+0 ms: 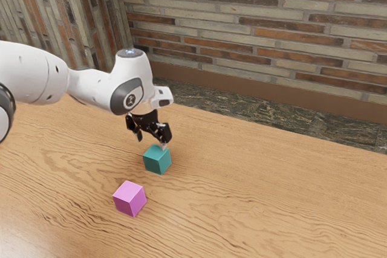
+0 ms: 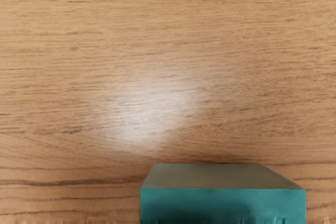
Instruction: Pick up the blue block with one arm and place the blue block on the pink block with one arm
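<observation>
Fingers of the black gripper stand apart, 2 dark prongs pointing down with a clear gap between them and nothing clamped in that gap. The one toward the exterior view's right ends in a pale tip, which hangs just over the top face of the blue block. I cannot tell if it touches the block or is a little above it. The block looks more teal than blue, and it sits flat on the wooden table with 1 corner turned toward the viewer.

In the wrist view the same block lies just under the hand, its top face and 1 side face visible. The bare wood beyond it carries a soft bright patch of light.

The pink block rests on the table near the blue one, closer to the viewer and a bit toward the exterior view's left – the 2 are apart, not touching.

The white arm comes in from the exterior view's left and bends down to the gripper. Behind the table is a dark stone floor, then a brick wall.
</observation>
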